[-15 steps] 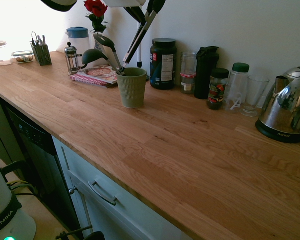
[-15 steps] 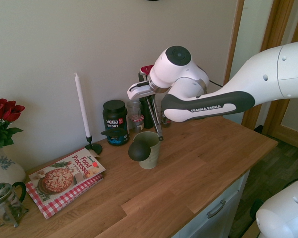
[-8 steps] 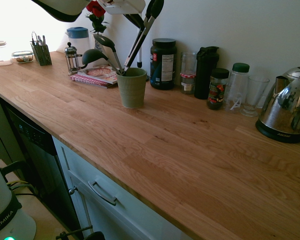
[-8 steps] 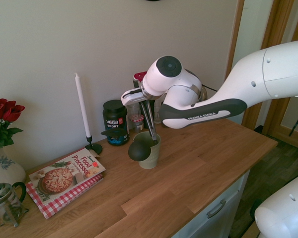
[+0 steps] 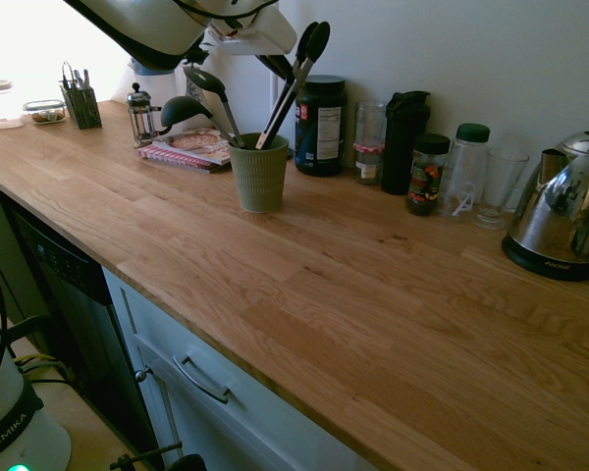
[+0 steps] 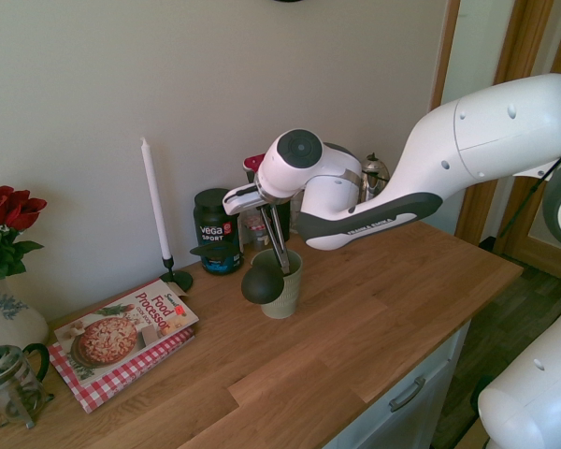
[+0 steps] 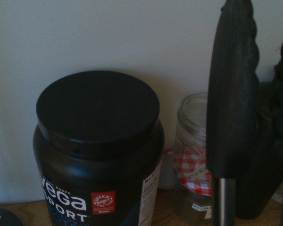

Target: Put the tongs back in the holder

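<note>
On a long oak-plank kitchen worktop, the slim grey metal tongs with black tips stand partly lowered into the olive-green ribbed cup holder, their lower end inside the rim and their black tips angled up toward the wall, as seen in the first exterior view. The white arm's two-finger gripper is pressed together on the tongs' shaft just above the cup, the jaws pinching the metal with nothing else between them.

The cup already holds 2 black ladles with round bowls, both leaning out toward the red-checked cookbook. The risk, by this reading, is crowding: if the tongs' end catches a ladle handle on the way down, it could lever the light cup over or push it along the wood. Letting go while the tongs lean this far might tip them out, or swing their tips toward the black protein tub and the clear glass jar with a red-checked label standing close behind. In the wrist view 1 black tong tip rises in front of that jar. A straighter angle before the jaws part looks safer.
</note>
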